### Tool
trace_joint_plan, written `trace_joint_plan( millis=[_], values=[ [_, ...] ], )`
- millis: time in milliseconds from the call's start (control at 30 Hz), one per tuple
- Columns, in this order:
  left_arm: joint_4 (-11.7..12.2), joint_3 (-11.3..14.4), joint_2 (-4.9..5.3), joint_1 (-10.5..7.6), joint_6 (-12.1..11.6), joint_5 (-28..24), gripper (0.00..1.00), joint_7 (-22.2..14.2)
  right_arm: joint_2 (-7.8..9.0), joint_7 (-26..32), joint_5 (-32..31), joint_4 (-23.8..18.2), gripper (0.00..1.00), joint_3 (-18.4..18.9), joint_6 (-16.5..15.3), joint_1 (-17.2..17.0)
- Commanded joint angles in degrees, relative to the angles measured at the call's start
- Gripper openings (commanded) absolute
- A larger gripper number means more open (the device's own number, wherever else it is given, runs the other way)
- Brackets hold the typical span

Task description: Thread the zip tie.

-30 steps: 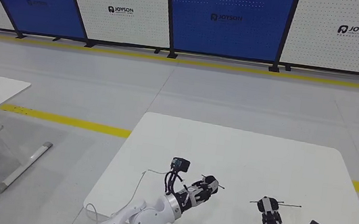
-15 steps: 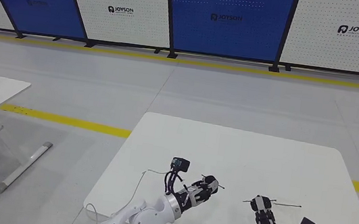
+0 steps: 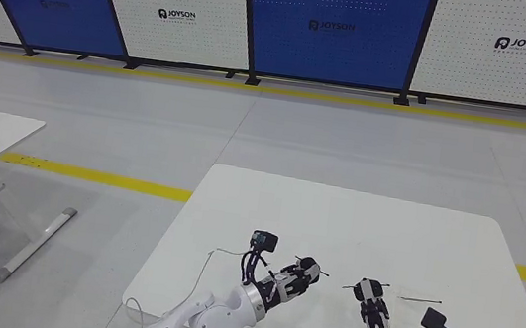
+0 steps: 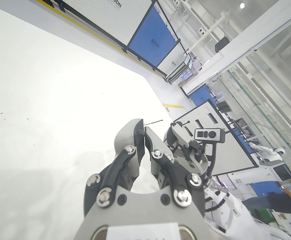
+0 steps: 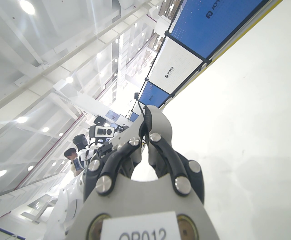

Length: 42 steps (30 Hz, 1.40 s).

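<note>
left hand (image 4: 143, 129) pinches a black tie piece (image 4: 140, 131), right hand (image 5: 145, 111) pinches the zip tie (image 5: 138, 102) above the counter (image 3: 336, 214). hands near but apart. we worry the floppy tip misses or slips.

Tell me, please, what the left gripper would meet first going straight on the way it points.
The way looks free: the left gripper, jaws shut on the zip tie, points out over the table, the right gripper off to one side. Its height above the table is unclear.

3 zip ties (image 3: 421, 301), 2 pincers (image 4: 143, 127), 1 tbl (image 3: 356, 216).
</note>
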Motion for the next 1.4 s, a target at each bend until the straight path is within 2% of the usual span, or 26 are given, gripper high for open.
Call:
trace_joint_plan(
  millis=[0,167,433,700,1033,1367],
  values=[
    [0.01,0.10,-0.16,-0.10,0.53,-1.14,0.00,0.76,0.00,0.00,0.00,0.00,0.00,0.00,-0.01,0.00],
    [0.64,1.61,-0.86,-0.73,2.44,-4.28,0.00,2.78,0.00,0.00,0.00,0.00,0.00,0.00,-0.01,0.00],
    [0.64,1.61,-0.86,-0.73,2.44,-4.28,0.00,2.78,-0.12,0.09,0.40,-0.01,0.00,-0.06,0.34,0.24],
    [0.64,1.61,-0.86,-0.73,2.44,-4.28,0.00,2.78,-2.01,-1.43,1.19,4.83,0.00,-4.17,1.44,5.49],
    [0.64,1.61,-0.86,-0.73,2.44,-4.28,0.00,2.78,-2.03,-1.11,1.14,4.80,0.00,-4.09,1.72,5.50],
    [0.64,1.61,-0.86,-0.73,2.44,-4.28,0.00,2.78,-2.78,-1.96,-0.83,4.38,0.00,-3.93,2.17,5.62]
  ],
)
